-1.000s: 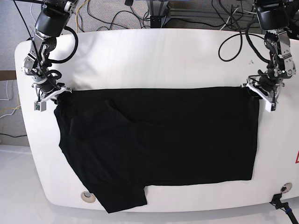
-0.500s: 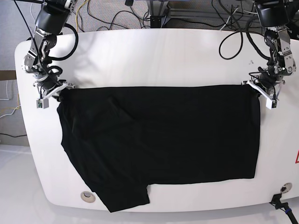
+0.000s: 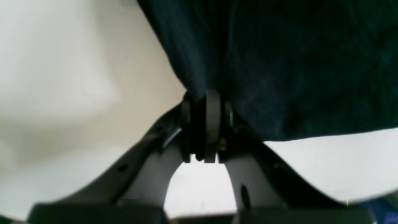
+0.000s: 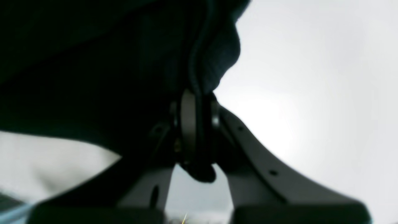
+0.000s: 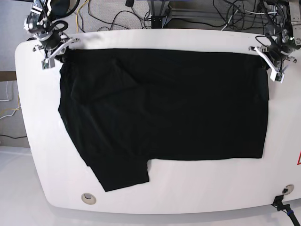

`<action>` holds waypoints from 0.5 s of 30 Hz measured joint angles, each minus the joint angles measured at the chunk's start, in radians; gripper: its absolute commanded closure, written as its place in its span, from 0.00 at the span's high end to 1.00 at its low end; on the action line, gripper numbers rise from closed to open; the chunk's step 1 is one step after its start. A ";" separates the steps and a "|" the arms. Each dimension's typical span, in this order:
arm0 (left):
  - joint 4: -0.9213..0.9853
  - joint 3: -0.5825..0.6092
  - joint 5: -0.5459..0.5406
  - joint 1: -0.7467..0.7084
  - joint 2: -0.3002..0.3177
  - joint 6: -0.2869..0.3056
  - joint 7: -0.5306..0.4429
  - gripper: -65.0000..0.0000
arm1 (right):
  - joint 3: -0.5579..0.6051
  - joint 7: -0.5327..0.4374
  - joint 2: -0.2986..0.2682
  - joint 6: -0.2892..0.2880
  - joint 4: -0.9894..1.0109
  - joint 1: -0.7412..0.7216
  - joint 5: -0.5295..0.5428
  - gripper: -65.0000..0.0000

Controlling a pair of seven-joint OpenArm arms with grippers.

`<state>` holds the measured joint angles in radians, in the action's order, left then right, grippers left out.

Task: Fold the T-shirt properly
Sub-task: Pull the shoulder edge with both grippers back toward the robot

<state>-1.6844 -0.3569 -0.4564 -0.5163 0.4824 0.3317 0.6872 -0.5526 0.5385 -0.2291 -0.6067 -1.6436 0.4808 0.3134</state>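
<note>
The black T-shirt [image 5: 164, 103] lies spread on the white table [image 5: 188, 188], plain face up, no print showing. One sleeve [image 5: 120, 172] sticks out at the front left. My left gripper [image 5: 269, 61] is shut on the shirt's back right corner; the left wrist view shows its pads [image 3: 212, 121] pinching black cloth [image 3: 295, 62]. My right gripper [image 5: 59, 47] is shut on the back left corner; the right wrist view shows its pads [image 4: 188, 124] clamped on a cloth fold [image 4: 214, 56].
Cables [image 5: 122, 14] and a frame base [image 5: 160, 7] lie beyond the table's back edge. A round hole [image 5: 88, 198] sits in the table near the front left. A black plug [image 5: 282, 205] is at the front right corner.
Both grippers have pulled the shirt's top edge toward the back of the table. The whole shirt slid back with them and lies flatter.
</note>
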 measured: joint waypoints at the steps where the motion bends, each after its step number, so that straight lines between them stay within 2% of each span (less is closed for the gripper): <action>1: -0.005 -0.015 -0.004 -0.018 0.001 0.001 0.000 0.00 | -0.010 0.008 0.015 -0.006 -0.023 0.025 0.000 0.00; 9: -0.043 -0.074 -0.006 -0.148 0.003 -0.002 -0.003 0.00 | -0.019 0.011 0.061 0.000 -0.116 0.132 -0.011 0.00; 15: -0.063 -0.073 -0.007 -0.179 0.000 0.002 -0.003 0.00 | -0.017 0.013 0.054 -0.003 -0.117 0.132 -0.011 0.00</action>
<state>-1.7477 -0.4301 -0.4637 -0.6956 0.4828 0.3332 0.6846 -0.5697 0.5514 -0.1749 -0.6102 -1.7607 0.6132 0.3019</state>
